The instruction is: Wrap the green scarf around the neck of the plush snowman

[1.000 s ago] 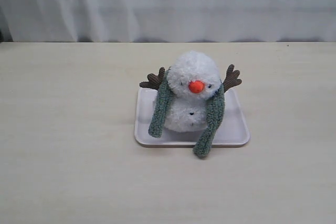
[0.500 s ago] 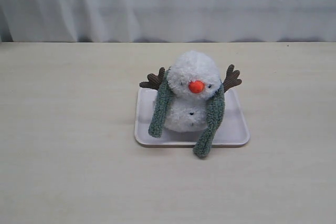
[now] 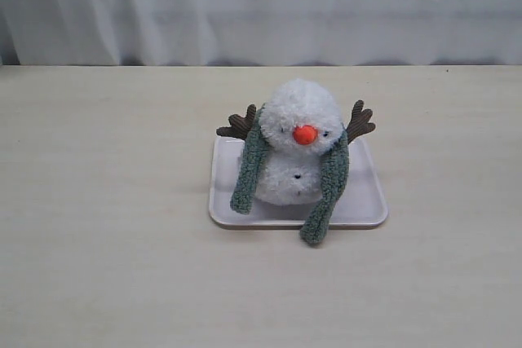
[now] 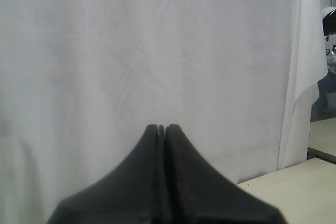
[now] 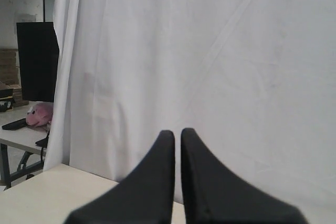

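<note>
Dark arm has left; green scarf (image 3: 333, 177) drapes plush snowman (image 3: 298, 107).

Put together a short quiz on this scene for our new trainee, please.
1. True or false: the plush snowman sits on the tray.
2. The green scarf is: A) hanging down both sides of the snowman's front; B) held in a gripper; C) lying flat beside the tray.
3. Are the left gripper and the right gripper open or shut?
Key: 1 true; 2 A; 3 both shut, holding nothing.
</note>
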Available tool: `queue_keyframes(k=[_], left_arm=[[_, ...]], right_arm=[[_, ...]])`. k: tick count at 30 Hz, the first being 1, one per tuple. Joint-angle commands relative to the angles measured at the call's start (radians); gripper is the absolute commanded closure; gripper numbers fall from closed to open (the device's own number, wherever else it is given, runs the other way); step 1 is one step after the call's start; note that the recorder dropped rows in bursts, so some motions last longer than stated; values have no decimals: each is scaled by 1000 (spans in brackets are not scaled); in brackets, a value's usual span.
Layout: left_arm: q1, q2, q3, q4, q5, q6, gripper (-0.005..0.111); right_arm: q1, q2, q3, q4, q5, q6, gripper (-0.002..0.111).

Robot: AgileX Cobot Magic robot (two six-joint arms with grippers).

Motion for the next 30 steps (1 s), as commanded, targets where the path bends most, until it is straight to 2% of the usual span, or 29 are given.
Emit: queue_keyframes(k=[1, 11, 13, 15, 17, 18, 22, 27, 30], left_arm=[[-2, -2, 3, 1, -1, -9, 107], [0, -11, 7, 1, 0, -9, 107], [18, -36, 7, 91, 0, -9, 107], [83, -65, 7, 360, 0, -9, 107], [145, -87, 7, 476, -2, -9, 107], [203, -113, 7, 476, -2, -9, 107], [348, -199, 7, 482, -2, -9, 107], [462, -335, 7, 482, -2, -9, 107], [494, -417, 7, 482, -4, -9, 107]], right_arm=[[-3, -5, 7, 6, 10, 4, 104], [-3, -5, 7, 6, 10, 4, 104], [-3, -5, 7, 6, 10, 7, 104], [-3, -5, 7, 6, 10, 7, 104], [-3, -5, 7, 6, 10, 7, 104], [-3, -5, 7, 6, 10, 7, 104], [-3, -5, 7, 6, 10, 7, 104], [-3, -5, 7, 6, 10, 5, 104], [-3, -5, 7, 6, 10, 5, 104]])
